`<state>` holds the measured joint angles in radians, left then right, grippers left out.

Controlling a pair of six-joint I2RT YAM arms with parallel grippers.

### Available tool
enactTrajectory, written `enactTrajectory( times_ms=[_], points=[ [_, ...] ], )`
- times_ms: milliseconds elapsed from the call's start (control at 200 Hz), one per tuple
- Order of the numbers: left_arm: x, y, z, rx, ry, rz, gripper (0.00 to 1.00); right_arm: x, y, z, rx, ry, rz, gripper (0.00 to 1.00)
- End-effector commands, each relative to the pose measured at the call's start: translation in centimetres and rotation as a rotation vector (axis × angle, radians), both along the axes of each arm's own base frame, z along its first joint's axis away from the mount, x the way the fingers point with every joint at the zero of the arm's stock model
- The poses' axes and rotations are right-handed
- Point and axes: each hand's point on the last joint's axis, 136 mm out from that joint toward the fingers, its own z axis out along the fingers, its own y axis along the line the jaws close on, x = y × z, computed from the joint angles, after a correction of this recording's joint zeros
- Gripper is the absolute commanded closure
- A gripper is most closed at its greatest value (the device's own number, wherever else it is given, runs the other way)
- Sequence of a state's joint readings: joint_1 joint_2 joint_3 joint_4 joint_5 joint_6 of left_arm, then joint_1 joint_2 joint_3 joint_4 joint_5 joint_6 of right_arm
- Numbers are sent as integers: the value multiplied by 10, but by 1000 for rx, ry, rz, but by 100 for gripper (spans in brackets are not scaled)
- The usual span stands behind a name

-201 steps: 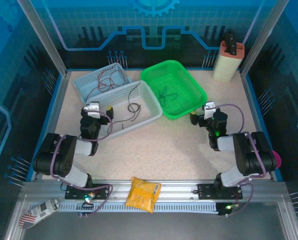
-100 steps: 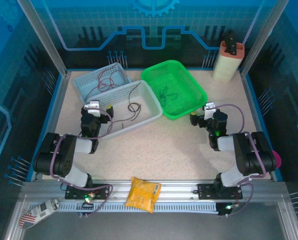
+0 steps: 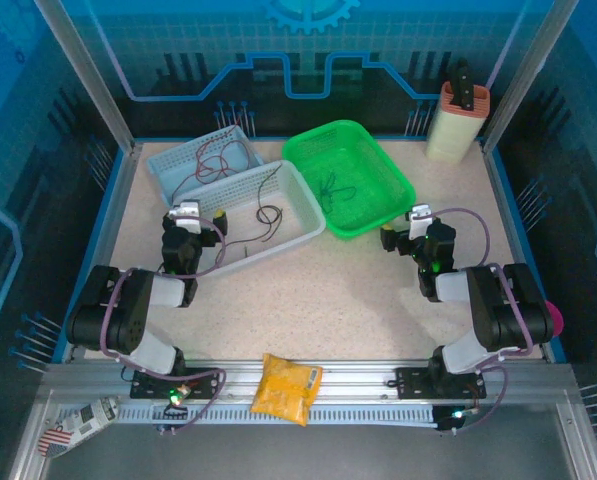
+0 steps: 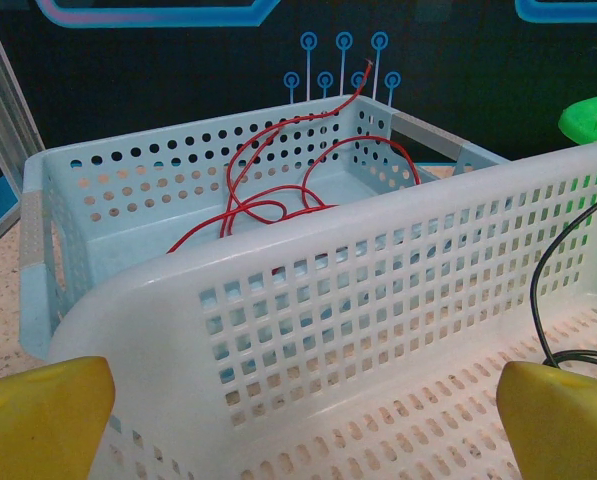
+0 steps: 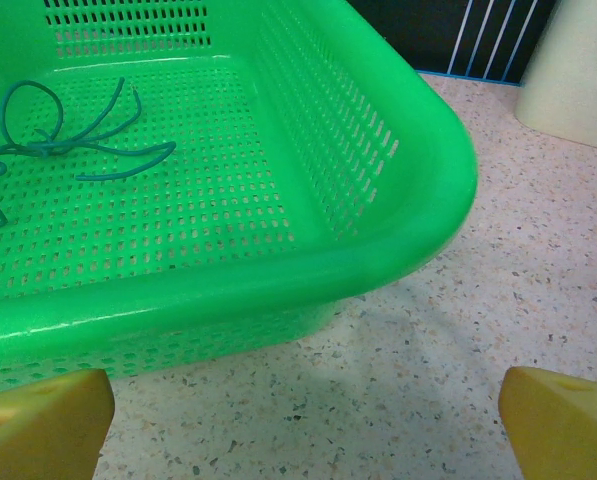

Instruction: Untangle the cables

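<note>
Arms idle since last frame. Left gripper [image 4: 298,420] and right gripper [image 5: 298,425] spread wide, empty. Cables [image 4: 275,204] lie sorted by basket, so the task looks done.

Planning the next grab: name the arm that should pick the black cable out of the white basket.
Left. The left gripper is open at the white basket's near wall, with the black cable just inside. The right gripper faces the green basket, farther away.
</note>
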<state>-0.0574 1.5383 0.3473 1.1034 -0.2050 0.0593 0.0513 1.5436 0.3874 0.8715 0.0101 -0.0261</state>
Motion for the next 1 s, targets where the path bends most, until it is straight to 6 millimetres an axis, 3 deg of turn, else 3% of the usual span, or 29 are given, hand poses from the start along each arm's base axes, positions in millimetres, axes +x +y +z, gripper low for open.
enactTrajectory(
  times_ms=[0, 991],
  points=[
    [-5, -1, -32, -17, 119, 2, 1, 5, 0, 9, 17, -22, 0, 0],
    [-4, 0, -32, -22, 123, 9, 1, 5, 0, 9, 17, -22, 0, 0]
  ],
)
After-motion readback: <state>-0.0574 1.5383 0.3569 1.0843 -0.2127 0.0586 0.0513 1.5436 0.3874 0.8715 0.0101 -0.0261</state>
